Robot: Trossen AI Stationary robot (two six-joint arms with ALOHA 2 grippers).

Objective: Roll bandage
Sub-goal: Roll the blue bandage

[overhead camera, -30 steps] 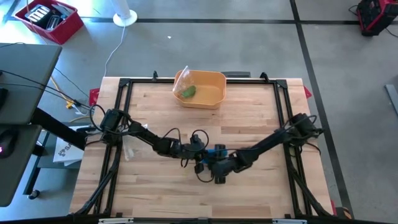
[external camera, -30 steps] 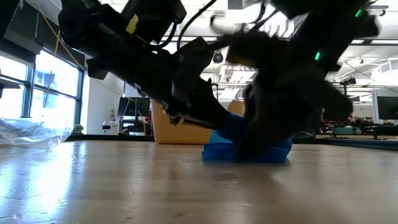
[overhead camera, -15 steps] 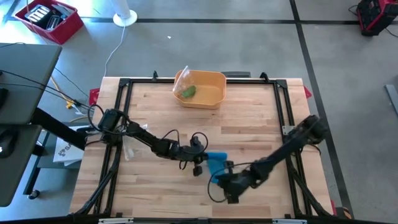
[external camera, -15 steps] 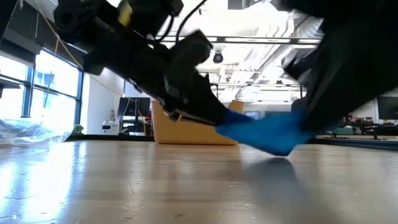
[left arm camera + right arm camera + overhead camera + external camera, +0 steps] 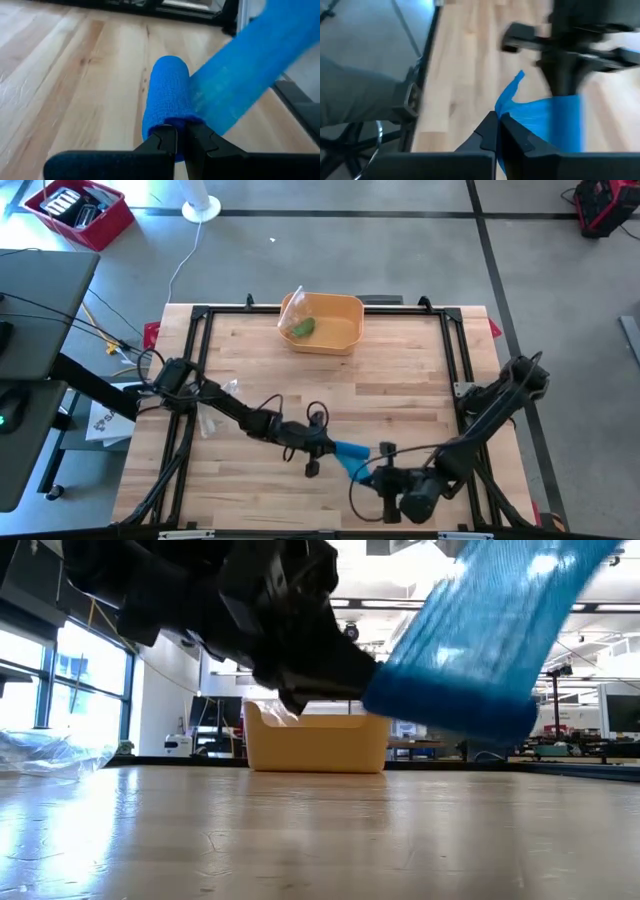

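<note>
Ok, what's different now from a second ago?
The right gripper has closed on the loose end of the blue bandage and drawn back toward the table's front edge, pulling a strip off the roll. The left gripper stays shut on the roll. The yellow bin hasn't moved.

Bright daylight from left windows (image 5: 40,670); the blue bandage (image 5: 490,635) and arms smear with motion blur.

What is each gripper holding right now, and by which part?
The left gripper is shut on the blue bandage roll, pinching its near end. The right gripper is shut on the loose end of the bandage strip, stretched between the two.
</note>
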